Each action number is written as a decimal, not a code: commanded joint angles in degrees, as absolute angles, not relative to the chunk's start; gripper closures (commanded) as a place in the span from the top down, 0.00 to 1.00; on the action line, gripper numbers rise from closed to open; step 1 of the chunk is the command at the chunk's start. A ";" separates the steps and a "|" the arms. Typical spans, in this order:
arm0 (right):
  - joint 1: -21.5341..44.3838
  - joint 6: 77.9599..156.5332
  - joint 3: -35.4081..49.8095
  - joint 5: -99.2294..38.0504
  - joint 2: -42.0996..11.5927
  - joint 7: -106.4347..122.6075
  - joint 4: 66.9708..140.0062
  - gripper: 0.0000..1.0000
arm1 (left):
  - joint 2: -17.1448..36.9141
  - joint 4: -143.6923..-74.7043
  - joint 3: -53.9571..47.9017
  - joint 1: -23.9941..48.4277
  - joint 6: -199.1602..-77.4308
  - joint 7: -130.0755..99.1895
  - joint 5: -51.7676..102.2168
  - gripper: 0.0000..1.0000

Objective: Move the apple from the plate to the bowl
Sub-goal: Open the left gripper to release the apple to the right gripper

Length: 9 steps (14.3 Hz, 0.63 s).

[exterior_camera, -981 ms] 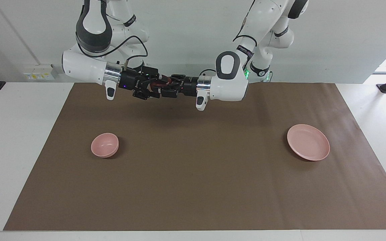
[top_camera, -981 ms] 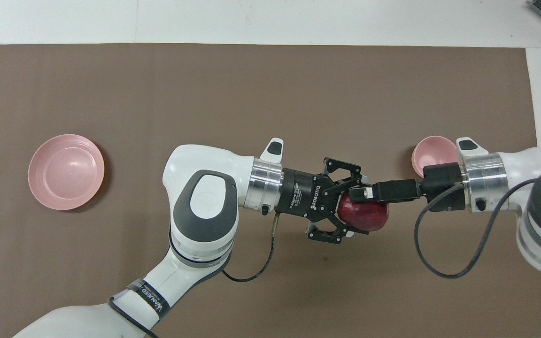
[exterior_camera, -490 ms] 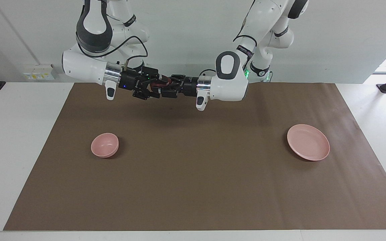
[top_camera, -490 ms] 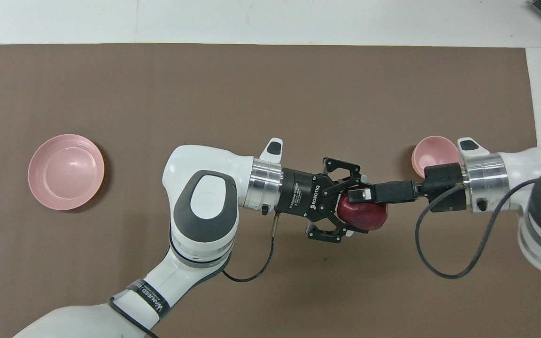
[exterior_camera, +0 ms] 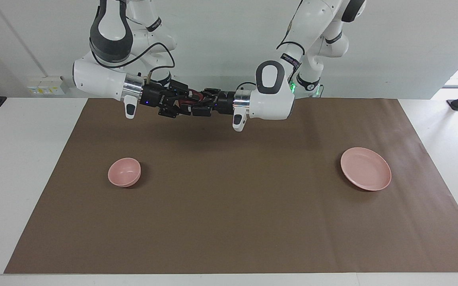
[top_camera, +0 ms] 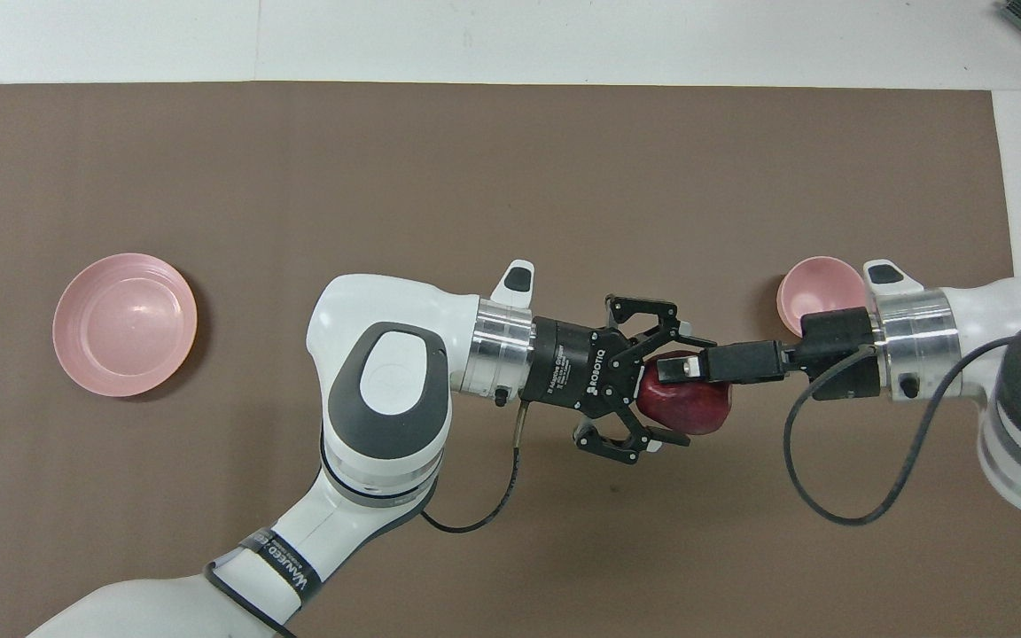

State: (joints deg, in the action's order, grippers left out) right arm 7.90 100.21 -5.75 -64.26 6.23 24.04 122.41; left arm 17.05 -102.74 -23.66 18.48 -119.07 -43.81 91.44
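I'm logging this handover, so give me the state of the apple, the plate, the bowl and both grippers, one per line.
apple: in the air over the mat, between the two grippers
plate: empty, on the mat
bowl: empty, upright on the mat
left gripper: open around the apple
right gripper: shut on the apple

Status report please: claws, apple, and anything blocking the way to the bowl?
Left claw open beside apple. Right claw shut on apple, mid-air over the mat. Plate empty. Nothing blocking the way to the bowl.
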 commanded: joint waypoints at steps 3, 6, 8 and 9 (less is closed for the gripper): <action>7.38 99.76 -5.45 -61.80 5.54 22.94 120.94 0.00 | 15.21 -103.45 -22.77 18.37 -120.41 -48.23 89.23 1.00; 5.98 99.41 -5.63 -57.76 4.22 23.90 119.36 0.00 | 14.77 -103.80 -22.24 17.32 -120.41 -51.32 82.02 1.00; 5.28 99.40 -5.71 -54.60 3.87 25.65 118.66 0.00 | 13.98 -104.06 -22.15 15.74 -119.71 -53.77 77.02 1.00; 4.75 99.40 -5.71 -52.23 3.43 26.71 118.30 0.00 | 13.63 -103.98 -22.15 14.95 -119.62 -55.09 73.95 1.00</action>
State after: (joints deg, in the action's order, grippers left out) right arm 6.23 100.24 -5.92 -55.90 4.95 24.61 120.48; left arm 15.95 -102.70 -22.20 16.72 -119.73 -51.62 78.85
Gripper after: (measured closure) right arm 0.247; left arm 0.000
